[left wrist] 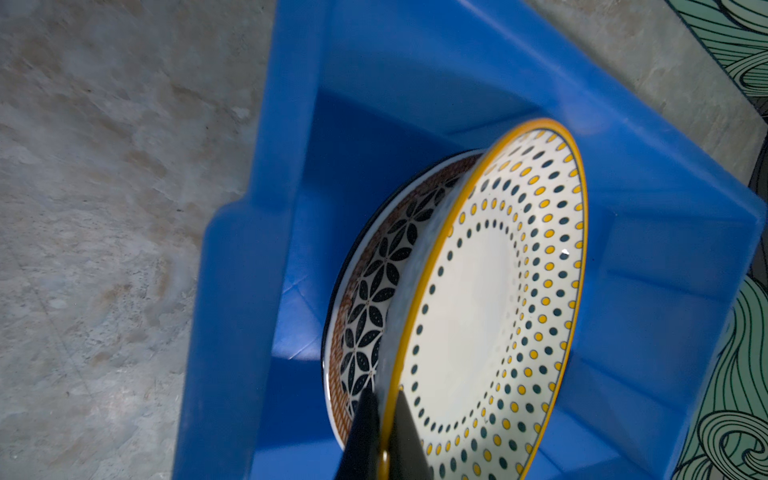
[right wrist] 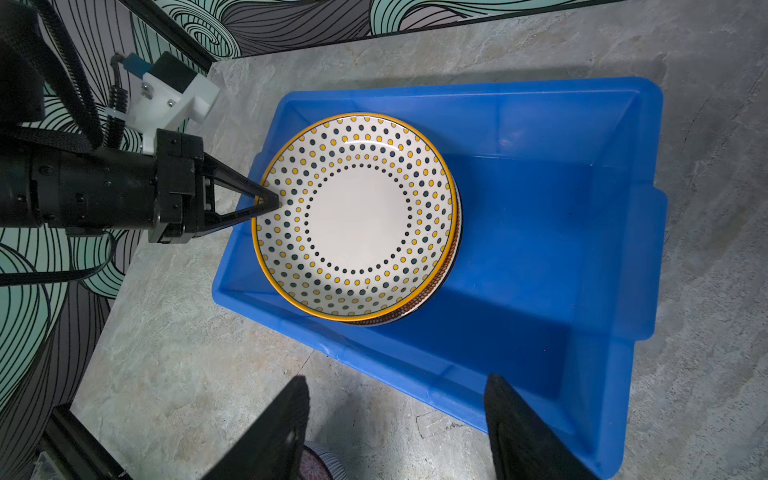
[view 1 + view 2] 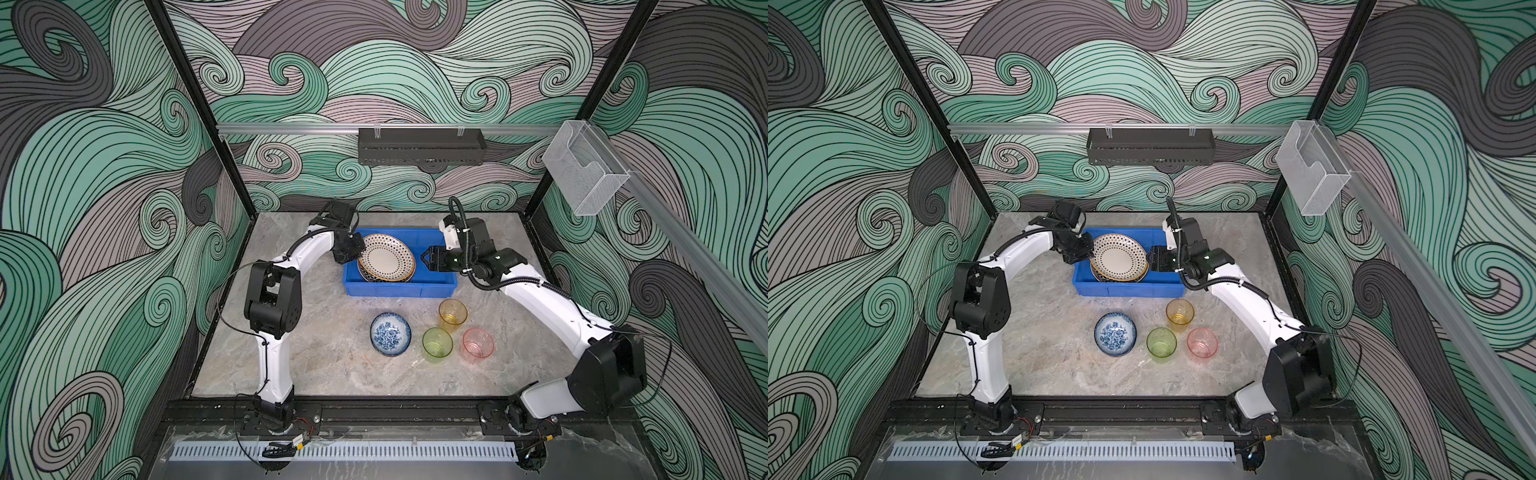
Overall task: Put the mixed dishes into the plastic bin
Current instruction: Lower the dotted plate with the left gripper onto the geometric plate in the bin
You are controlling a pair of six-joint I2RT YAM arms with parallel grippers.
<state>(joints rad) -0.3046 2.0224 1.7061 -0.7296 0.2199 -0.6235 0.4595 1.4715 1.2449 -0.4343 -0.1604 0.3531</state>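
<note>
Left fingers clenched on dotted plate rim, right gripper released. I aim to lower it level onto the stack in the bin.

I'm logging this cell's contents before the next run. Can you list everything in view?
table: one, grey marble, cell floor
blue bin: one, bright blue, back middle of the table
dotted plate: one, white with yellow and dark dots, tilted over the bin, held by its rim
star-patterned plate: one, black and white, lying in the bin beneath it; anything lower is hidden
bowl: one, blue floral, in front of the bin
cups: three, translucent; orange cup, green cup, pink cup, right of the bowl
black tray: one, back rail
clear holder: one, right wall rail
left gripper: shut on the dotted plate's rim
right gripper: open, empty, at the bin's right end
</note>
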